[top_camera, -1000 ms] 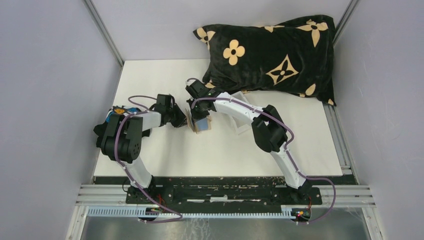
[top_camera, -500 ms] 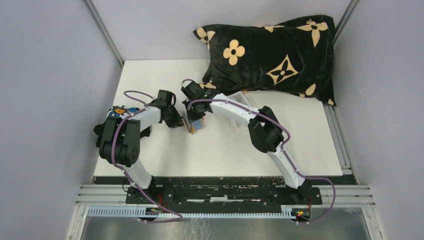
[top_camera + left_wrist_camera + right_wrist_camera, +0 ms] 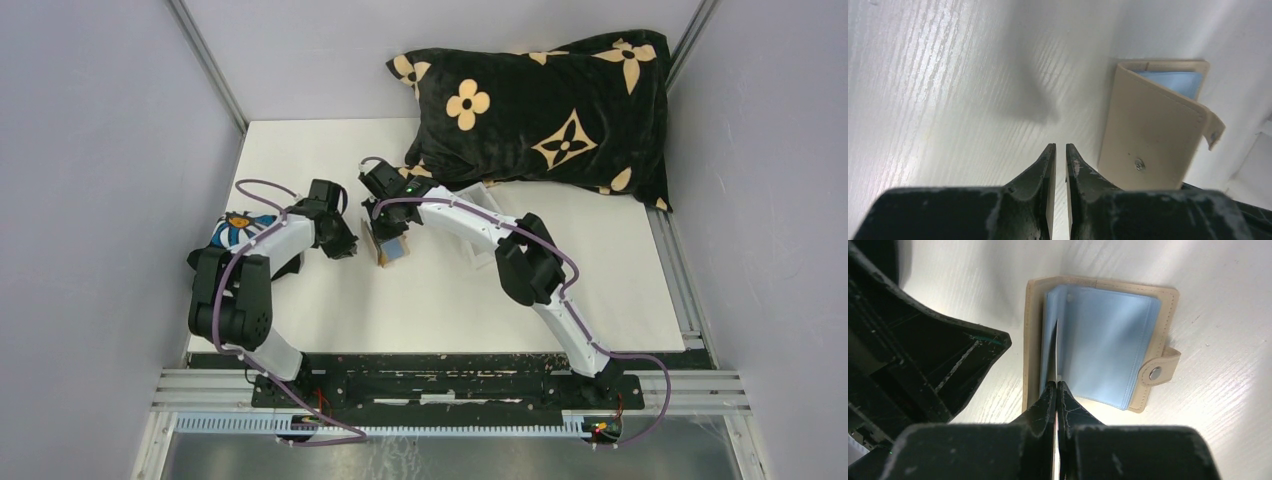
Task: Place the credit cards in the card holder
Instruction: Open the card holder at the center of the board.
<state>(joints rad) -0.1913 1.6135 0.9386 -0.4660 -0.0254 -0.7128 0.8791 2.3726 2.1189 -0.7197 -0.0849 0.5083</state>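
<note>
The right fingers (image 3: 1050, 395) are pressed together on a thin pale sheet (image 3: 1057, 352) that we see edge-on. It looks like a card, though we cannot be sure it is not a sleeve leaf. The sheet stands upright among the translucent blue plastic sleeves (image 3: 1103, 345) of the flat tan leather-like card holder (image 3: 1166, 320). The holder lies open on the white table (image 3: 450, 300), its snap tab sticking out on the side away from the left arm.

The left fingers (image 3: 1049, 152) stand a narrow slit apart, with only bare table showing between them. In the left wrist view the card holder (image 3: 1148, 135) lies ahead and to the right of the tips. One tan cover is lifted and slanted towards them, with a metal stud on its outside. We see no contact between the fingertips and the cover.

In the right wrist view the black body of the left fingers (image 3: 923, 350) fills the space just beside the holder's spine.

From above, both arms meet near the middle of the table, with the right fingers in the holder (image 3: 390, 245) and the left fingers (image 3: 345, 245) just beside it.

A clear plastic rectangular box (image 3: 484, 258) lies partly hidden under the right arm. A large black pillow with tan flower shapes (image 3: 550, 100) rests at the far right of the table. A small blue-and-white patterned thing (image 3: 232, 230) sits by the left arm's elbow.
</note>
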